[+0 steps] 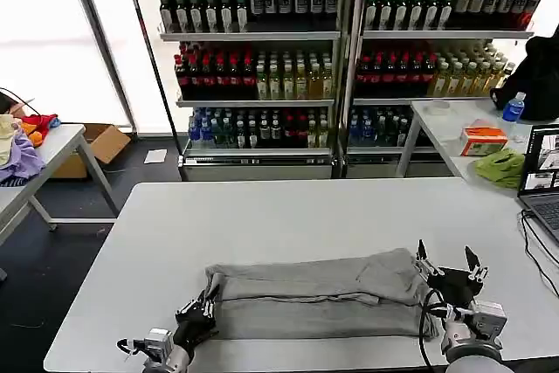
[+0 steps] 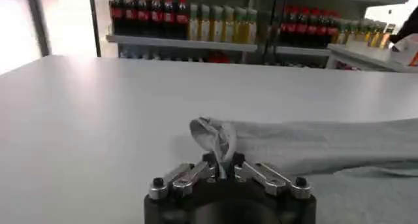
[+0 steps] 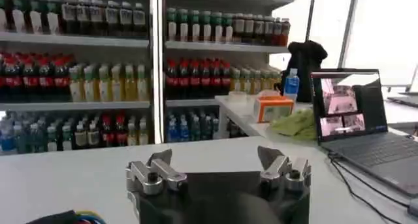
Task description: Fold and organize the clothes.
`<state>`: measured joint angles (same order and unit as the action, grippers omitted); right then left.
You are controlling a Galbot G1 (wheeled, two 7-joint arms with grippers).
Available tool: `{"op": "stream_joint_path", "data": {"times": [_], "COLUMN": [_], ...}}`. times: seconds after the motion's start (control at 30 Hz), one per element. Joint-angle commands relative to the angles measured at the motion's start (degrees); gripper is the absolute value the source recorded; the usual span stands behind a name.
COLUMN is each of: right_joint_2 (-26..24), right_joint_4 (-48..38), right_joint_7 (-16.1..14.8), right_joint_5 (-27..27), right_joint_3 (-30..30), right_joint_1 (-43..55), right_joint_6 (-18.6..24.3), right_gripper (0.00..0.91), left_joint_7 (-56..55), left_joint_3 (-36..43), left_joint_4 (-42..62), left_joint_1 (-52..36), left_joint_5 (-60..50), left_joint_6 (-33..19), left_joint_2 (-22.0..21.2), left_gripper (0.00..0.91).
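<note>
A light grey T-shirt (image 1: 319, 294) lies folded into a long band across the near part of the white table (image 1: 288, 216). My left gripper (image 1: 203, 307) is at the band's left end, shut on a bunched corner of the grey cloth (image 2: 219, 137) pinched between its fingertips. My right gripper (image 1: 448, 259) is lifted just off the band's right end, open, fingers pointing up and away with nothing between them (image 3: 219, 160).
A laptop (image 1: 543, 172) with a cable sits at the table's right edge. Behind it a side table holds a lime-green cloth (image 1: 502, 166), an orange box and a bottle. Coloured fabrics (image 1: 22, 141) lie on a table at far left. Drink shelves (image 1: 341, 58) stand behind.
</note>
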<state>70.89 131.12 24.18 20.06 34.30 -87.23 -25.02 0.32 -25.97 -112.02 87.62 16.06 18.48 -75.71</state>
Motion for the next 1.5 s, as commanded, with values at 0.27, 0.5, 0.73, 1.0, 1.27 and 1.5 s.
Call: {"op": "stream_joint_path", "data": {"times": [0.27,0.5,0.73,1.0,1.27,1.5], "right_joint_2": [-0.22,-0.23,-0.09,0.55,1.38,2.89], "right_joint_4": [-1.61,-2.7,-2.55,0.1,1.51,2.24], "right_joint_7": [0.03,0.13,0.32,0.48,0.75,0.93], "right_joint_5": [-0.05,0.39,0.42,0.12,0.05,-0.79], "right_joint_3": [-2.53,-3.58,-3.35,-1.62,0.92,1.02], "right_joint_1": [3.26,4.97,4.63,0.36,-2.21,-3.86], "right_joint_6": [-0.22,-0.28,-0.26,-0.07,0.36,0.78], "right_gripper": [0.907,0.907,0.907,0.907,0.907,0.907], "left_joint_7": [1.11,3.89,3.91,3.21,1.4,0.73], "left_joint_3": [-29.38,-41.52,-32.68,-17.1,-5.88,-0.88], "left_joint_4": [-0.52,9.66,2.95,-2.47,-5.01,-6.4], "left_joint_1": [0.75,2.53,1.72,1.25,0.19,0.26], "left_joint_5": [8.35,8.94,3.61,-1.31,-2.0,-1.54], "left_joint_6": [0.29,-1.55,-1.46,-1.99,-0.22,0.46], "left_joint_2": [18.85,30.87,24.33,15.61,10.57,10.62], "left_gripper": [0.0,0.0,0.0,0.0,0.0,0.0]}}
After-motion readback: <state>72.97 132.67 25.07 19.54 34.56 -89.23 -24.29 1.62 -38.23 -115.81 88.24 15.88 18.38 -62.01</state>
